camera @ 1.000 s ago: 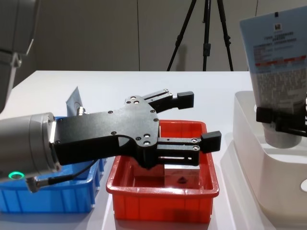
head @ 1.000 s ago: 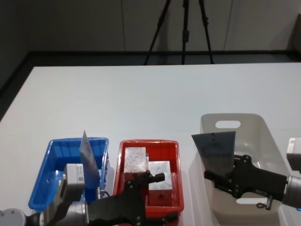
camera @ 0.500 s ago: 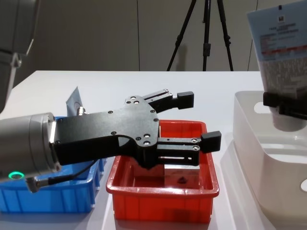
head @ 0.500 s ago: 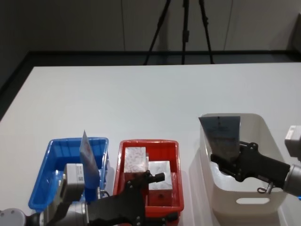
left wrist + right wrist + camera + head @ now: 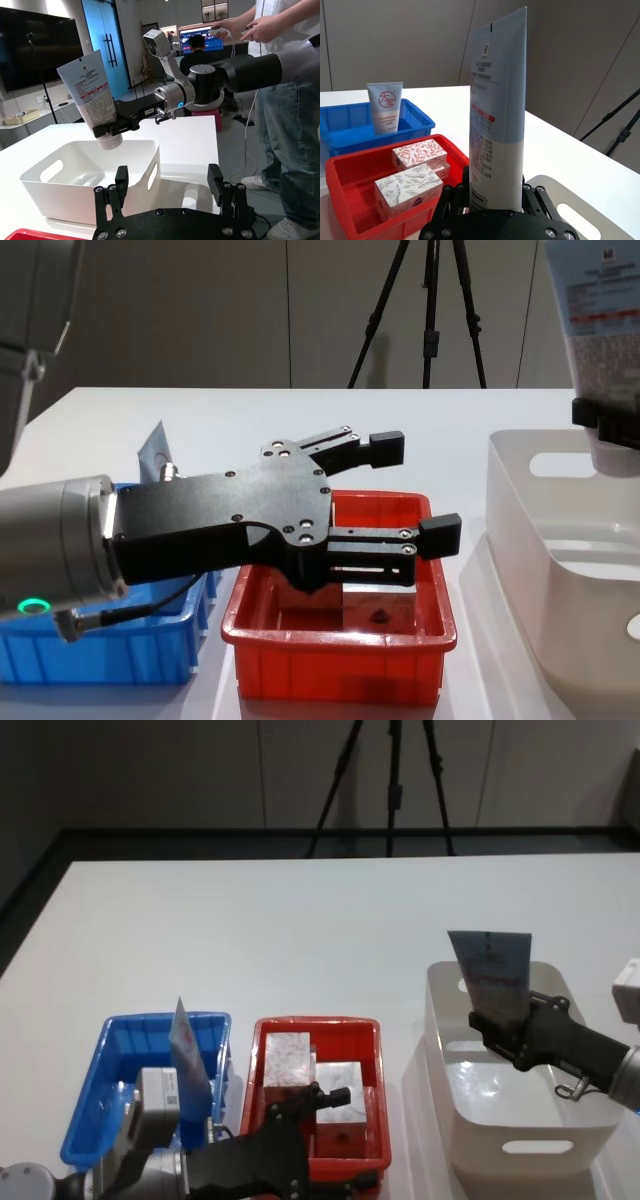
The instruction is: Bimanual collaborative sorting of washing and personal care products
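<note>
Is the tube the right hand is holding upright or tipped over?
Upright: tube stands cap down in the right hand, crimped end up.

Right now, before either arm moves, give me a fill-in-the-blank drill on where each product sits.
The right gripper holds a pale-blue tube upright over the ___.
The left gripper hangs with jaws ___.
The small white boxes lie in the ___.
A second tube stands in the ___.
Missing: beige tub; open; red tray; blue tray.
</note>
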